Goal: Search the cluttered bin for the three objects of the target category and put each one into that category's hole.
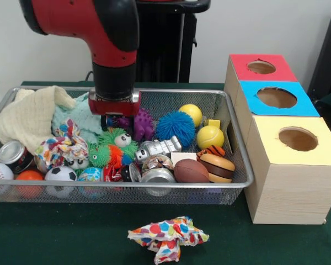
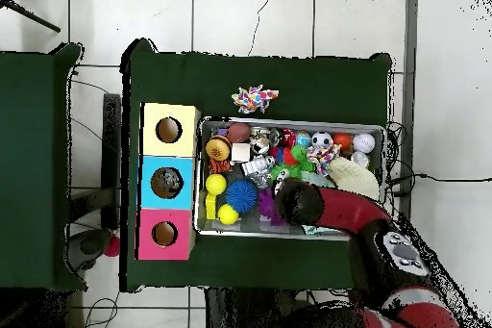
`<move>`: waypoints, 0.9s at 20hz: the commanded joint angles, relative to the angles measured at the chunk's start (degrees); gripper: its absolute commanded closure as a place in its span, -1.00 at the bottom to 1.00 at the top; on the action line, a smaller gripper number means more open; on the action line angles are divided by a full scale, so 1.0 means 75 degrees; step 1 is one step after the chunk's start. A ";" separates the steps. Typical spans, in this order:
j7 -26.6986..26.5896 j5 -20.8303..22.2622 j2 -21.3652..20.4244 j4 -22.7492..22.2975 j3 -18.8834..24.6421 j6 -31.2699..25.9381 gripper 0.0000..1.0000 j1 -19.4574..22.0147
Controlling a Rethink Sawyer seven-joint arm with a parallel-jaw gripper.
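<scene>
Hand [image 1: 113, 117] sits low inside my wire bin [image 1: 240, 165], over the purple spiky toy [image 1: 143, 125]; I cannot tell its state. At 3 o'clock stand the boxes [image 1: 289, 187]. At 6 o'clock, a patterned cloth [image 1: 168, 236] lies on the counter [image 1: 55, 232].

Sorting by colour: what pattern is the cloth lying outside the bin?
The cloth is white with multicoloured polka dots, clearest in the front view.

Robot arm [image 1: 91, 25]: fat round red shell, shiny, with black band at bend. Black round tube below it. Red and silver ring [image 1: 114, 104] under tube. From above, arm [image 2: 360, 223] red with black joints and grey round cap with dark marks.
</scene>
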State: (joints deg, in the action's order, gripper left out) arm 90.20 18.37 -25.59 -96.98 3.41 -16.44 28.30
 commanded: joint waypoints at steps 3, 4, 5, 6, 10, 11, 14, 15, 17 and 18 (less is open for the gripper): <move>0.1104 0.0895 0.1376 0.1914 -0.1813 0.1589 -1.00 -0.1370; 0.1057 0.0888 0.1491 0.2063 -0.1959 0.1600 -1.00 -0.1487; 0.1051 0.0850 0.1567 0.2098 -0.2042 0.1691 -1.00 -0.1531; 0.1066 0.0813 0.1639 0.2201 -0.2168 0.1790 -1.00 -0.1621; 0.1368 0.0365 0.2150 0.2441 -0.2368 0.2054 -1.00 -0.1619; 0.1352 0.0348 0.2282 0.2488 -0.2318 0.2145 -1.00 -0.1538; 0.1174 0.0245 0.2378 0.2428 -0.1676 0.1871 -1.00 -0.0987; 0.1058 0.0194 0.2292 0.2302 -0.1306 0.1639 -1.00 -0.0681; 0.0921 0.0169 0.2188 0.2088 -0.0786 0.1492 1.00 -0.0225; 0.0797 0.0178 0.2171 0.2036 -0.0576 0.1367 1.00 -0.0040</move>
State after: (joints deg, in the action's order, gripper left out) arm 90.20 21.83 -18.98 -89.39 -8.90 -8.15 17.93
